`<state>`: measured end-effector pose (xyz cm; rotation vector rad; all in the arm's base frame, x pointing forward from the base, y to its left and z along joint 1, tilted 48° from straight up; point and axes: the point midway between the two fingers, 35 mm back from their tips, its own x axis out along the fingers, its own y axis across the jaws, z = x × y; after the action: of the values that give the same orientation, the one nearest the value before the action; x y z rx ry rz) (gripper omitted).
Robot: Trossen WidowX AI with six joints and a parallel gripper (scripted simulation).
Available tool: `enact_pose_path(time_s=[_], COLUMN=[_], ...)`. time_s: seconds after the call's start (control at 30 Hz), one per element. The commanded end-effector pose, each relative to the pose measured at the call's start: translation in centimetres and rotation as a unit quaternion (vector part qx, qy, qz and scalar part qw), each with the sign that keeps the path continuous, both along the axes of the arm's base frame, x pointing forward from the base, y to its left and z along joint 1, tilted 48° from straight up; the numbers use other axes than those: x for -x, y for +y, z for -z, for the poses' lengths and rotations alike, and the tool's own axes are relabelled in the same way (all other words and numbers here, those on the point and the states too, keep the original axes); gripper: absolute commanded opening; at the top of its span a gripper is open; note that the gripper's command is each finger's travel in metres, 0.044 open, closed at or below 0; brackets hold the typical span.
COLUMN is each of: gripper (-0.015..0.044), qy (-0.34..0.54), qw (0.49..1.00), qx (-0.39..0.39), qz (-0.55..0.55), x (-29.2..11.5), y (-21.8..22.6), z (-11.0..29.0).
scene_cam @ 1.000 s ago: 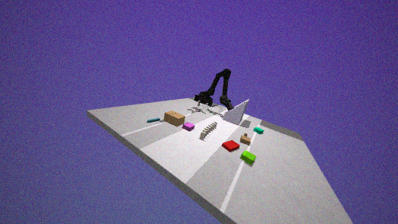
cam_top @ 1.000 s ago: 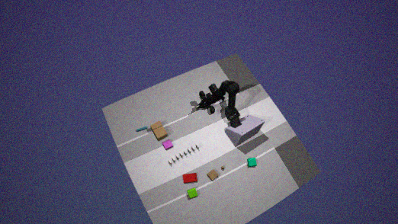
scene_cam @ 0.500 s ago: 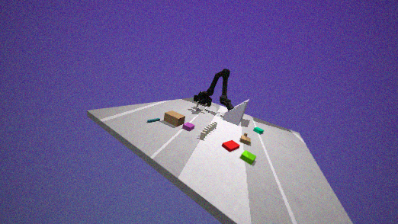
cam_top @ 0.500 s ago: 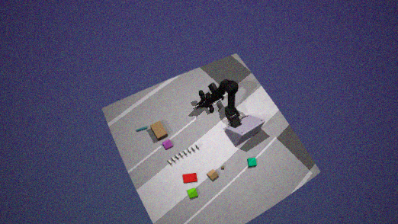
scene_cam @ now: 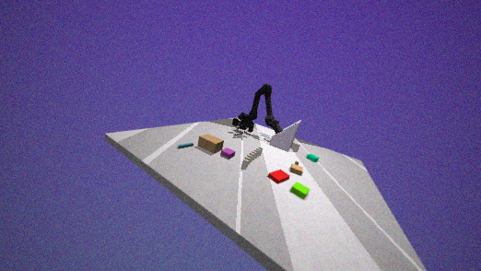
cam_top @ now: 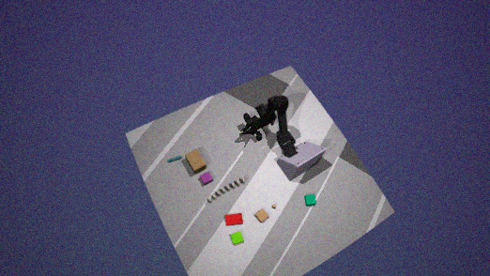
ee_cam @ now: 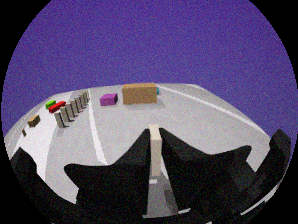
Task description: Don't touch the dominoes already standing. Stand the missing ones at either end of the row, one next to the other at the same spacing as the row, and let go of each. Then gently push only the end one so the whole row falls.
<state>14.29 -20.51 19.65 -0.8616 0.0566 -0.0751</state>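
A grey table top (cam_top: 329, 225) crossed by lighter bands and thin white lines is seen against a plain violet-blue background, with no walls or furniture visible. The black arm (cam_top: 283, 127) is mounted on a pale lilac base block (cam_top: 315, 151) near one edge of the table. The gripper (ee_cam: 154, 141) is closed on a single domino (ee_cam: 154, 156), a thin pale slab held between the two dark fingers; in the wrist view its long axis runs lengthwise between the fingers, pointing forward over the table, and its far end reaches slightly beyond the fingertips. In the top view the gripper (cam_top: 250, 127) is held close above the table, well apart from the row. The row of standing dominoes (cam_top: 226, 189) is placed near the middle of the table, its line running diagonally, and the pieces are upright and evenly spaced. Beside the row, a purple block (cam_top: 206, 177) and a tan box (cam_top: 195, 160) are seen, with a small teal bar (cam_top: 175, 159) just beyond the box. On the other side of the row, a red block (cam_top: 234, 219), a bright green block (cam_top: 237, 237), a tan square block (cam_top: 262, 215) and a teal-green block (cam_top: 310, 199) are lying.
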Motion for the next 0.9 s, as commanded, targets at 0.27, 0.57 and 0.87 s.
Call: enact_pose_path(time_s=[0.27, 0.57, 0.87], gripper=[0.0024, 0.0024, 0.0024], qy=[-0.004, -0.007, -0.009], qw=[1.000, 1.000, 1.000], qx=[-0.007, -0.009, -0.011], qz=[-0.006, -0.013, -0.017], x=[-0.4, -0.7, -0.9], y=[-1.0, -1.2, -1.2], z=[1.7, 2.8, 3.5])
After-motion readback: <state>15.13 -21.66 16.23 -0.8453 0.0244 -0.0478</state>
